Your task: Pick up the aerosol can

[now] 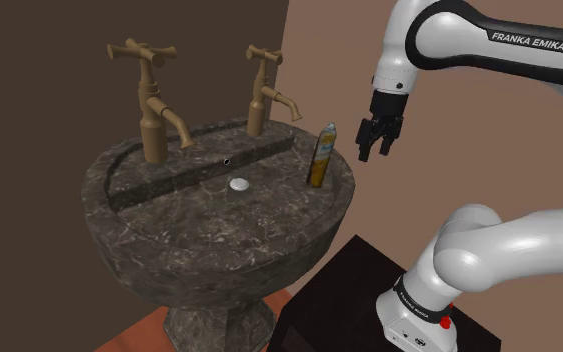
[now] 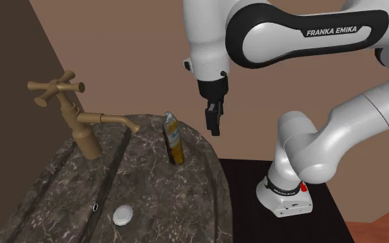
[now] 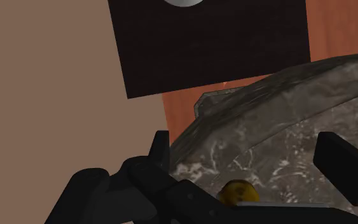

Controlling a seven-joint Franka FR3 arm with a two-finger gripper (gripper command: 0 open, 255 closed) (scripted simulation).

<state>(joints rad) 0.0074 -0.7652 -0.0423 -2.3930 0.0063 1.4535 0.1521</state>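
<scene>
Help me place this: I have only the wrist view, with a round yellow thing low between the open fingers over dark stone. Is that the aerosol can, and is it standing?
Observer: Yes. The aerosol can stands upright in the sink's basin, at the shoulder view's right.
Operator: Is the gripper touching it?
Observer: No. The gripper hangs open to the shoulder view's right of the can, apart from it.
Operator: Is anything standing close to the can?
Observer: The nearer brass-coloured tap stands to the shoulder view's left of the can, not touching it.
</scene>
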